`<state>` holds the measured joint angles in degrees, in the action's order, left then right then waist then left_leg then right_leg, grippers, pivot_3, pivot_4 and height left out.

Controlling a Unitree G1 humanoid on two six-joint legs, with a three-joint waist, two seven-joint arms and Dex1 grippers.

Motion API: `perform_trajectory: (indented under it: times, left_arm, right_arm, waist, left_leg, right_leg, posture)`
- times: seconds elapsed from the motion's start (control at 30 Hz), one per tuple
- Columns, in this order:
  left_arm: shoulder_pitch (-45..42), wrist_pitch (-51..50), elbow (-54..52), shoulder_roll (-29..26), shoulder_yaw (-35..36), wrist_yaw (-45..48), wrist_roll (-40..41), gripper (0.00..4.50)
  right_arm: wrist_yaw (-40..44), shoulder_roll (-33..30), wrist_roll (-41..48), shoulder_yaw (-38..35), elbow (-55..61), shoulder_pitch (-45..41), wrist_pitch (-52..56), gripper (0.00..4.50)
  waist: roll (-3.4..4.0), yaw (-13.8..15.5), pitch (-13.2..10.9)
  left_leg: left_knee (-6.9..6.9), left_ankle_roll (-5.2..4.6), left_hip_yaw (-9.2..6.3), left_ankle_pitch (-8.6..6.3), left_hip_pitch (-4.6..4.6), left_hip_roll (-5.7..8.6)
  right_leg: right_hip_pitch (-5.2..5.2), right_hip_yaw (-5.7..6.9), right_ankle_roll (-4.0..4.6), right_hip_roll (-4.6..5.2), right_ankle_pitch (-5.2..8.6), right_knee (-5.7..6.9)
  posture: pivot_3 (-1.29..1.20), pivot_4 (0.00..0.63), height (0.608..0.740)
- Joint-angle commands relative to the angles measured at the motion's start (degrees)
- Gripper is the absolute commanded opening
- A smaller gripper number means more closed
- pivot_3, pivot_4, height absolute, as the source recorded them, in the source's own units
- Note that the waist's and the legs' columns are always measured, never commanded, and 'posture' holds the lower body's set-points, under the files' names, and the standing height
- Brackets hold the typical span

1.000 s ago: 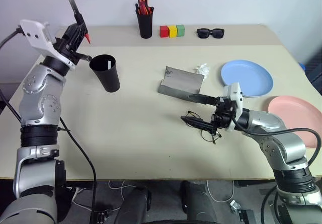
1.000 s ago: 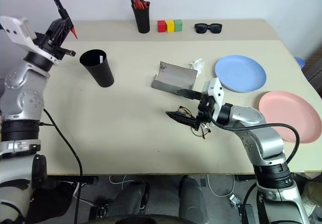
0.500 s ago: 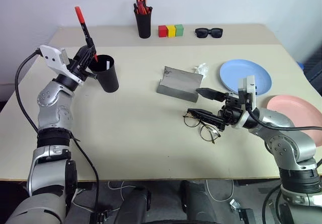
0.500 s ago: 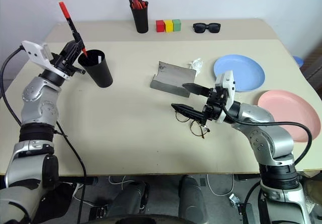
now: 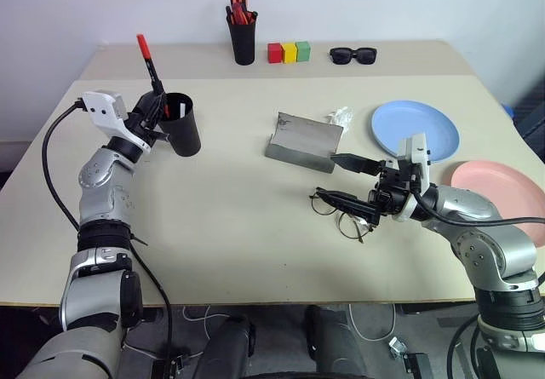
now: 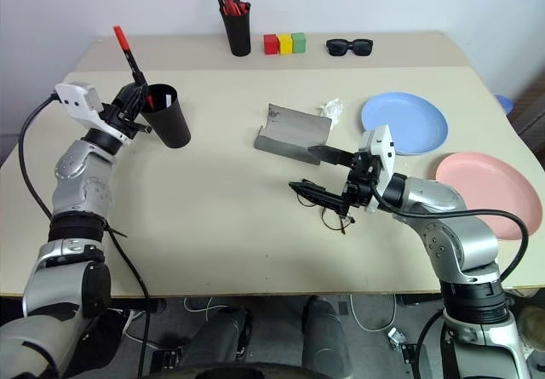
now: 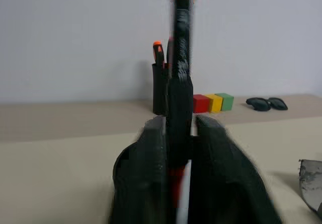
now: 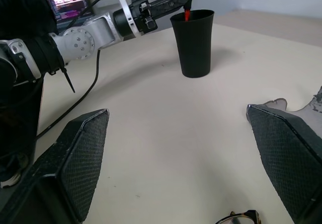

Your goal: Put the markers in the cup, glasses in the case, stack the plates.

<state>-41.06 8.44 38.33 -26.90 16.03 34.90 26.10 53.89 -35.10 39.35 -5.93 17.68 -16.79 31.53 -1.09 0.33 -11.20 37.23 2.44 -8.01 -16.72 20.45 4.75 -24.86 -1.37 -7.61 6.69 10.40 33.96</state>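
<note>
Marker [image 5: 152,66] sits between my left gripper [image 5: 157,106] fingers, red tip just inside the cup [image 5: 182,124] rim. Right gripper [image 5: 341,180] spread wide over the glasses [image 5: 339,213], grey case [image 5: 305,140] just beyond it, blue plate [image 5: 415,129] and pink plate [image 5: 502,190] clear alongside.

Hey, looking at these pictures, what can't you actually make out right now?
- Left wrist view: whether the left pincer grips the marker or has let go; blurred.
- Head views: the marker's lower tip, hidden by the cup wall.
- Head views: inside of the case; its raised lid blocks it.
- Right wrist view: the glasses, cut off by the edge.
</note>
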Motion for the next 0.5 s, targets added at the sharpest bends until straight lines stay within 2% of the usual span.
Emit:
perform_trajectory:
  times: [0.03, 0.13, 0.27, 0.43, 0.5]
  left_arm:
    - [0.1, 1.7, -1.2, -0.5, 1.4, 0.7, -0.7, 2.86]
    - [-0.1, 1.8, -1.8, -0.3, 1.5, 0.9, -1.1, 4.44]
    - [-0.1, -1.0, -5.8, 0.2, 1.2, 2.7, 0.7, 4.48]
    - [0.3, -14.8, -18.9, 2.6, -1.2, 7.8, 8.4, 4.48]
    - [-0.2, -18.1, -22.4, 3.7, -5.7, 11.9, 8.0, 4.48]
  right_arm:
    - [0.3, -0.6, -0.2, -0.4, 1.6, -0.5, -1.2, 4.50]
    - [0.5, -0.6, -0.3, -0.4, 1.8, -0.2, -1.0, 4.50]
    - [0.3, -0.4, -0.5, -0.5, 1.3, -0.4, -1.2, 4.50]
    - [-0.7, 0.3, -0.4, -1.6, 0.4, -0.6, -1.3, 4.50]
    - [-0.8, 0.4, -1.0, -1.6, -0.3, -0.6, -2.1, 4.50]
  waist:
    - [0.00, 0.0, 0.0]
    - [0.00, 0.0, 0.0]
    - [0.00, 0.1, 0.0]
    - [0.00, 0.1, 0.0]
    - [0.00, 0.2, 0.0]
  left_leg:
    - [0.00, 0.00, 0.00, 0.00, 0.00, 0.00]
    - [0.00, 0.00, 0.00, 0.00, 0.00, 0.00]
    - [0.00, 0.00, 0.00, 0.00, 0.00, 0.00]
    - [0.00, 0.00, -0.01, 0.00, 0.02, -0.01]
    - [0.02, 0.00, -0.01, 0.00, 0.01, 0.00]
  right_leg:
    - [0.00, 0.00, 0.00, 0.00, 0.00, 0.00]
    - [0.00, 0.00, 0.00, 0.00, 0.00, 0.00]
    - [0.00, 0.00, 0.00, 0.00, 0.00, 0.00]
    - [0.00, 0.00, 0.00, 0.00, 0.00, 0.00]
    - [0.01, 0.00, 0.00, 0.01, 0.00, 0.00]
  posture:
    - [0.00, 0.150, 0.740]
    - [0.00, 0.150, 0.740]
    - [0.00, 0.150, 0.740]
    - [0.00, 0.150, 0.740]
    - [0.00, 0.150, 0.740]
